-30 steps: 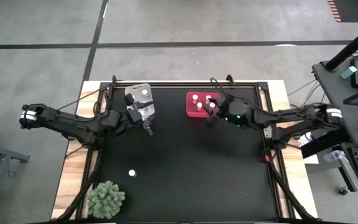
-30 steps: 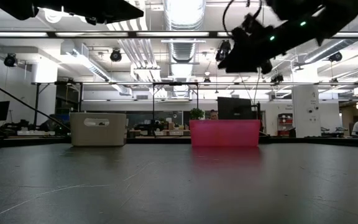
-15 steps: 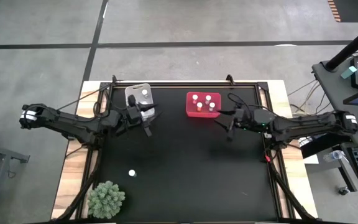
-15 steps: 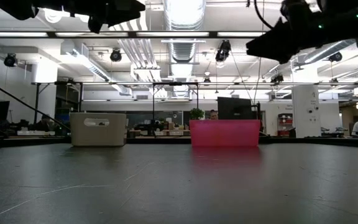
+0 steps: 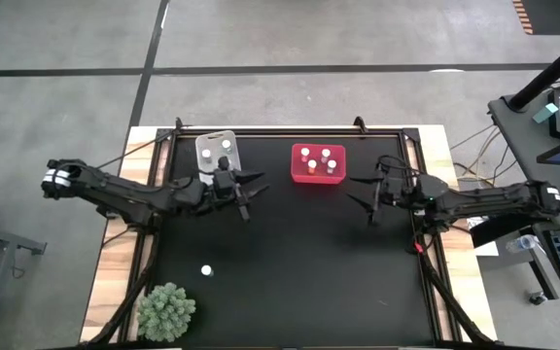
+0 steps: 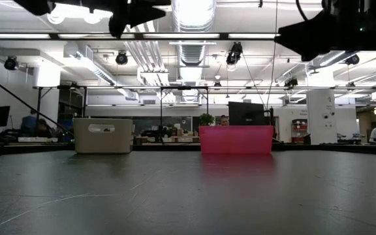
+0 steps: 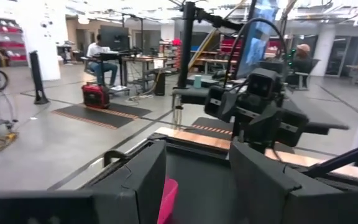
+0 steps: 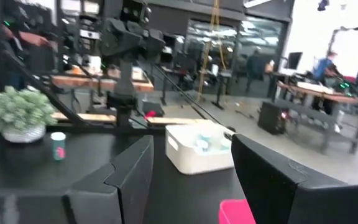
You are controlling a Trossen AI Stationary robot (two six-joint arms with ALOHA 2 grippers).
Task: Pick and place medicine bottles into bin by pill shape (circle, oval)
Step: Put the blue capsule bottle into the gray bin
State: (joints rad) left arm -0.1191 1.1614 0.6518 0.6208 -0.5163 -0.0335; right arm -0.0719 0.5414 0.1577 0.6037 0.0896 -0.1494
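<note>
1. The left pincer (image 5: 244, 192) hangs above the black surface (image 5: 290, 262), just in front of the whitish-clear bin (image 5: 216, 148). Its fingers stand apart and hold nothing.
2. The right pincer (image 5: 369, 197) hangs above the surface to the right of the red bin (image 5: 317, 177). Its fingers stand apart and hold nothing.
3. The red bin stands at the rear centre of the surface. Four white-capped medicine bottles (image 5: 319, 159) stand upright inside it.
4. The whitish-clear bin stands at the rear left, well apart from the red bin. White caps of bottles show inside it; the left arm covers its front part, so the count cannot be told.
5. One lone bottle (image 5: 206, 271) stands on the surface at the front left, near the green spiky plant (image 5: 167, 311) and well apart from both bins.
6. In the low view, the two bins stand side by side at the far edge, the whitish-clear bin (image 6: 103, 135) on the left and the red bin (image 6: 236, 139) on the right. Both arms show only as dark shapes along the top.
7. In the right wrist view, the whitish-clear bin (image 8: 197, 148), the plant (image 8: 18, 111) and the lone bottle (image 8: 58, 145) lie beyond the parted fingers (image 8: 124, 180).
8. In the left wrist view, a corner of the red bin (image 7: 167, 199) shows between the parted fingers (image 7: 143, 183), with the right arm beyond.
</note>
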